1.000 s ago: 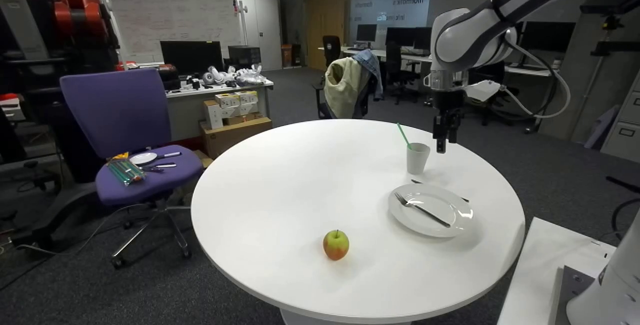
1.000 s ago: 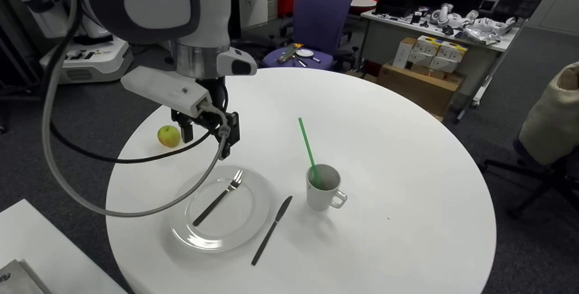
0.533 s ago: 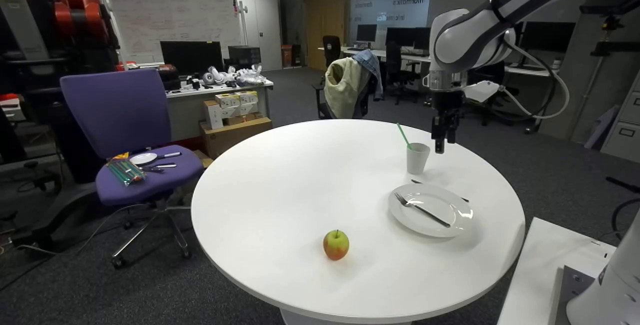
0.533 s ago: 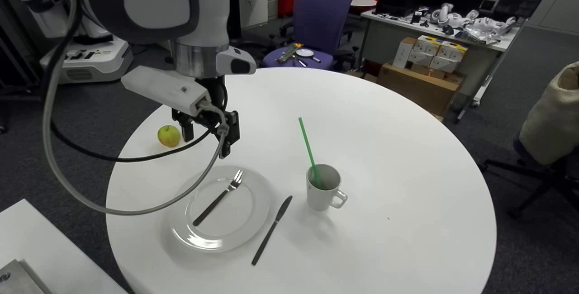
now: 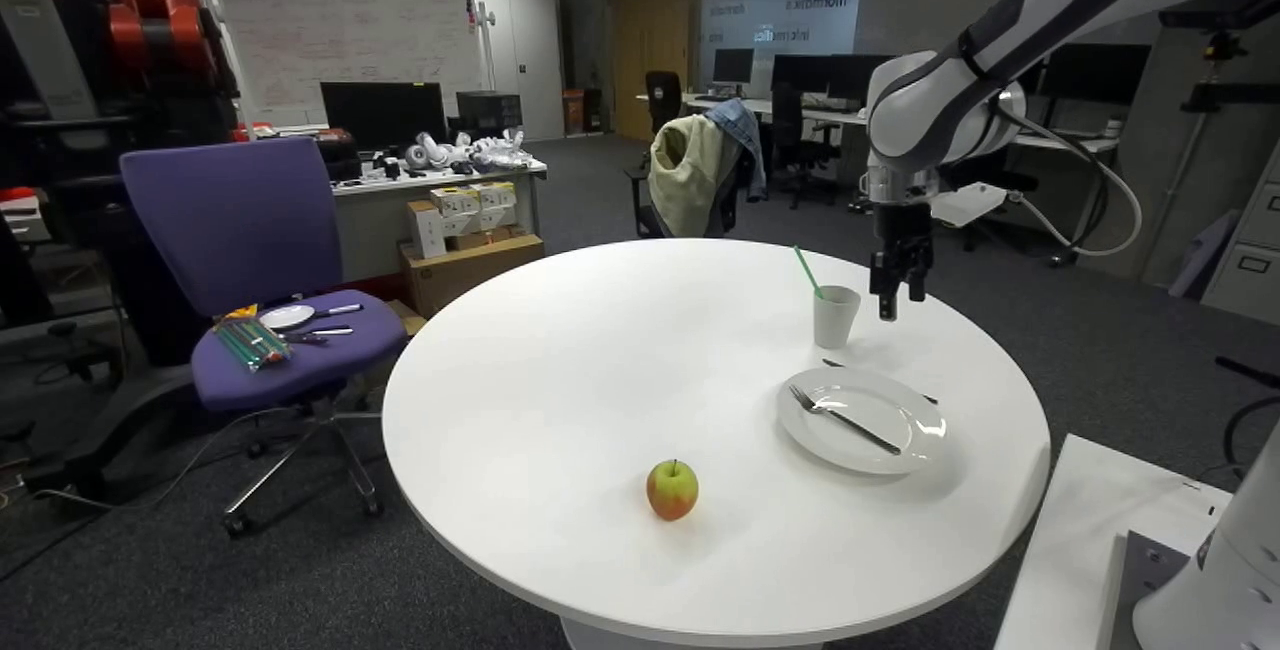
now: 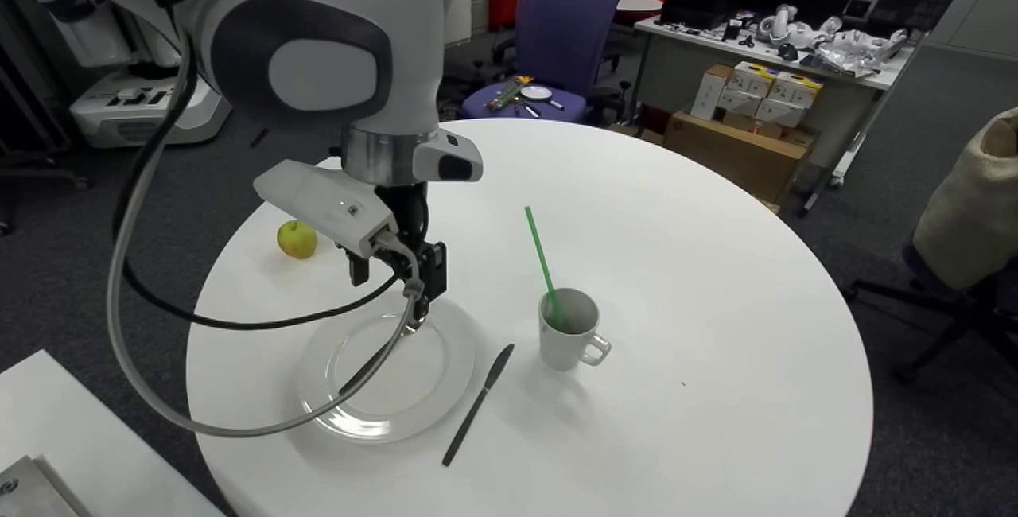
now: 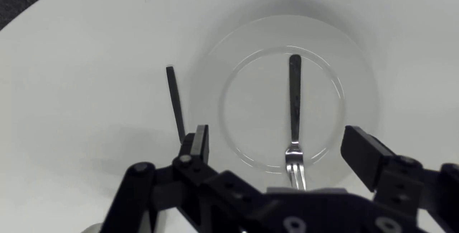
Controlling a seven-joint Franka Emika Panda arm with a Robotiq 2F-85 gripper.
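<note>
My gripper (image 7: 276, 132) stands open above the white plate (image 7: 251, 96), its fingers wide apart with nothing held. Between and below them lies a fork (image 7: 294, 96) on the plate; its tine ends are covered by the gripper body in the wrist view. A dark-handled knife (image 7: 174, 96) rests on the table beside the plate, one end behind a finger. In an exterior view the gripper (image 6: 392, 288) overlaps the fork's head, while a pale mug (image 6: 566, 342) with a green straw (image 6: 541, 258) stands beyond the knife. A green-red apple (image 5: 672, 492) sits farther off on the table.
Everything stands on a round white table (image 5: 560, 400). A grey cable (image 6: 119, 326) loops from the arm over the plate in an exterior view. A white side table (image 5: 1080, 520) carries the robot's base; a purple chair (image 5: 240, 230) stands across the round table.
Over the last half second the gripper has come lower, and in an exterior view also shifted right, over the plate. The jaws stay open. Plate, fork, knife, mug and apple have not moved.
</note>
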